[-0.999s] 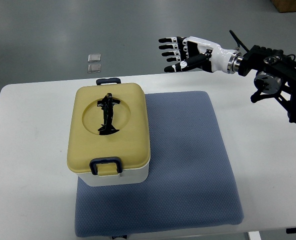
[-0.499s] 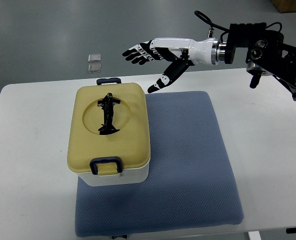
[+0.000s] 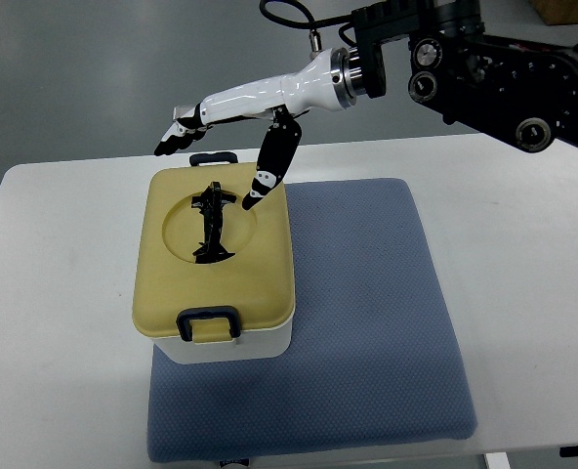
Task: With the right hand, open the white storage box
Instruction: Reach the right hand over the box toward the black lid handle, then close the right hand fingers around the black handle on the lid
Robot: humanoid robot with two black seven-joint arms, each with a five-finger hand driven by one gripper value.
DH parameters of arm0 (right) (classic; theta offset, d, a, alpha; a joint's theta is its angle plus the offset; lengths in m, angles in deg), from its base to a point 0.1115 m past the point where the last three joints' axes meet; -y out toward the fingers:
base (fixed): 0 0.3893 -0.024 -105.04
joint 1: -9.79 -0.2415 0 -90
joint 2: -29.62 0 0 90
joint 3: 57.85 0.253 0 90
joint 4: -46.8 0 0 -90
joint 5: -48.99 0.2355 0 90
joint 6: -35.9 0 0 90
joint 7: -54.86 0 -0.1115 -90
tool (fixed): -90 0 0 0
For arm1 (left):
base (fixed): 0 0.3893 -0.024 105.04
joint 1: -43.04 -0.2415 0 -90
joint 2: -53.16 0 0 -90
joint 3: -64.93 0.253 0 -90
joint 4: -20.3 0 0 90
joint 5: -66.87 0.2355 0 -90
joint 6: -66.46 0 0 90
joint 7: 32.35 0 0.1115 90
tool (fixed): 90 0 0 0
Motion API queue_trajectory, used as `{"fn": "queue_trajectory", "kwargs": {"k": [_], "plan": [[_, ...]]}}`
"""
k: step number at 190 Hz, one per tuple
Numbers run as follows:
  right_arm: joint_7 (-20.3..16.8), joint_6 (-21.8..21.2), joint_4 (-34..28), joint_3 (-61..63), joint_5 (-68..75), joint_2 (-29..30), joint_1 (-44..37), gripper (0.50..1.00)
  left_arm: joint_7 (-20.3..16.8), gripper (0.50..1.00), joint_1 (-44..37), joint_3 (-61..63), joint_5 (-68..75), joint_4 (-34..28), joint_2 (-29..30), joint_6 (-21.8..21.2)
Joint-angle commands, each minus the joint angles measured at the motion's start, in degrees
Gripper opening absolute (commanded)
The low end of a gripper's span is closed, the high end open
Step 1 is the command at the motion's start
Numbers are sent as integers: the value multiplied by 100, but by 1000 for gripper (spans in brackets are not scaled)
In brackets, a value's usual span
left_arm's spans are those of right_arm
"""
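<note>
Reaching in from the right edge, the right hand (image 3: 232, 137) hangs over the far end of the white storage box (image 3: 214, 264), fingers spread, holding nothing.

- Fingers (image 3: 175, 132): extended past the box's far rim, above the rear latch (image 3: 213, 156). Thumb (image 3: 269, 168) angled down, its tip close over the far right part of the lid; contact cannot be told.
- Box: white body, yellow lid (image 3: 216, 283), lid shut. Stands on the left part of a blue mat (image 3: 367, 322) on the white table. Long axis runs near to far.
- Black folding handle (image 3: 211, 223): lies flat in the round recess mid-lid, just left of and nearer than the thumb tip.
- Front latch (image 3: 208, 323): at the near end, well apart from the hand, closed.
- Left hand: not in view.
- Judgement: rear latch and handle lie nearest the hand; the front latch calls for a longer reach toward the robot.
</note>
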Motion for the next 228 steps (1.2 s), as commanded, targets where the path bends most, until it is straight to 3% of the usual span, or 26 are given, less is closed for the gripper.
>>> {"fn": "queue_trajectory", "kwargs": {"k": [1, 34, 74, 147, 194, 228], "plan": [[166, 45, 0, -202, -302, 51, -212, 919, 0, 1000, 0, -4, 0, 0, 0, 0], [228, 141, 9, -474, -680, 288, -450, 919, 0, 1000, 0, -4, 0, 0, 0, 0], [386, 563, 44, -914, -1269, 499, -555, 915, 0, 1000, 0, 5, 0, 0, 0, 0], [395, 722, 159, -1090, -1401, 754, -634, 901, 0, 1000, 0, 5, 0, 0, 0, 0], [553, 888, 264, -1186, -1612, 807, -643, 838, 0, 1000, 0, -4, 0, 0, 0, 0], [570, 888, 282, -1186, -1621, 807, -661, 829, 0, 1000, 0, -4, 0, 0, 0, 0]]}}
